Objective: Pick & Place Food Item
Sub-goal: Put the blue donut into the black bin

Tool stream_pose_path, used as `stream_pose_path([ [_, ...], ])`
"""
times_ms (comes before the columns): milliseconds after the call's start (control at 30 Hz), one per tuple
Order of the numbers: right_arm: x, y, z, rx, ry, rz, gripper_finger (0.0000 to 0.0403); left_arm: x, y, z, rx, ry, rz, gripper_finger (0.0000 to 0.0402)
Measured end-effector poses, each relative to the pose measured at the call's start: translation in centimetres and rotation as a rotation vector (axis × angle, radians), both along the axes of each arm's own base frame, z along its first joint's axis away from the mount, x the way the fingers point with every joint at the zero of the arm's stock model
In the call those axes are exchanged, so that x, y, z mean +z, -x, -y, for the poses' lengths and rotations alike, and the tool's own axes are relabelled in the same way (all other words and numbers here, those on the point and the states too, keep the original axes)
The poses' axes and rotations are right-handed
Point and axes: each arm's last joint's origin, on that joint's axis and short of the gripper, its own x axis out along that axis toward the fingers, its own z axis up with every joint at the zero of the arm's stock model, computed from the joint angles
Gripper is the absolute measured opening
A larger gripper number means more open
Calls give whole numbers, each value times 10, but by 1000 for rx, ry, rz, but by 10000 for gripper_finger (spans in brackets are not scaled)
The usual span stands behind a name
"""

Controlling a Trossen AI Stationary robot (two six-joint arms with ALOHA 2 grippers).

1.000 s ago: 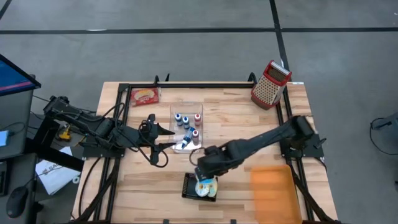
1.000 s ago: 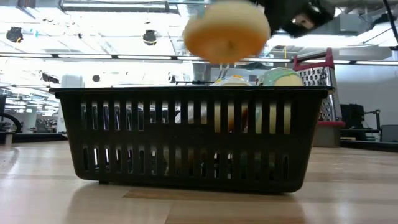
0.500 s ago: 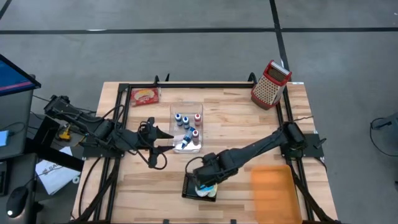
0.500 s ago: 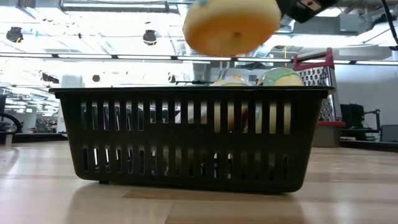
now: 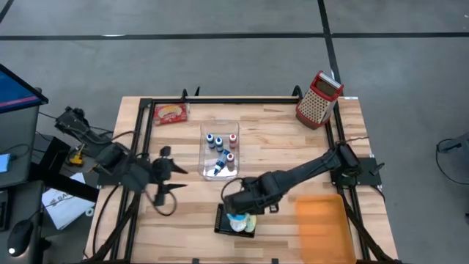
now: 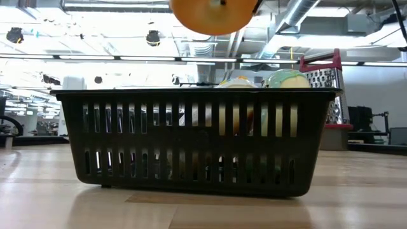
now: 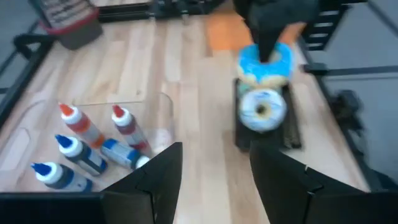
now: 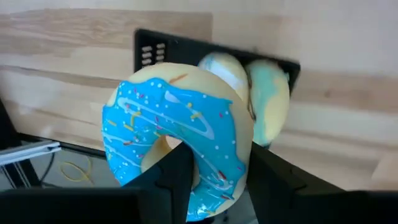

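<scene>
high view: the right tool (image 5: 238, 207) hangs just above the black basket (image 5: 222, 220) near the front edge of the table (image 5: 278, 150), with its two dark fingers (image 8: 174, 180) clamped on a doughnut with blue icing and sprinkles (image 8: 177, 146), one finger through the hole and the other on the outer rim. directly beneath that tool the basket holds more doughnuts, a white-iced one (image 7: 262, 111) and a pale green one (image 8: 270, 102) showing below the lifted one. from table height the doughnut's plain underside (image 6: 213, 14) sits clear above the basket rim (image 6: 191, 93), touching nothing in it, and two rounded tops peek over the rim under it. the left tool (image 5: 165, 170) waits well to the side of the right one, over the table's left edge, its fingers (image 7: 155, 180) partly open and holding nothing. between the two tools, a little farther back, lies a clear tray (image 5: 209, 158) of small bottles with blue and red caps (image 7: 81, 140). beyond the right tool, at the far right corner, stands a red-handled grater (image 5: 319, 97); at the far left corner lies a packet of food (image 5: 170, 112). just beside the right tool toward the table's right side lies an orange sheet (image 5: 322, 224).
</scene>
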Motion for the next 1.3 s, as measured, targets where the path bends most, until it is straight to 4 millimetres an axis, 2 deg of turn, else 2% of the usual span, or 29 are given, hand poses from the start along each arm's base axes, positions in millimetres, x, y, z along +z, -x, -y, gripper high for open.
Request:
stream_pose_path([
  [200,-1,2,-21,-106,-43,37,127,1,48,-10,-97,104,52,182],
  [367,-24,-16,-31,-25,-32,32,127,-11,77,-23,-182,222,86,182],
  [467,-37,-29,-30,26,-47,-43,127,-17,87,-29,-208,285,93,182],
  [533,-40,-38,-27,33,-29,-75,127,-20,90,-31,-210,318,98,182],
  [633,-33,-45,-20,40,-11,-108,127,-24,90,-30,-211,340,102,182],
  [900,-25,-42,-9,25,-78,-128,127,-26,87,-24,-230,310,101,182],
  [1300,-28,-45,12,23,9,-154,127,-27,86,-23,-239,281,102,182],
])
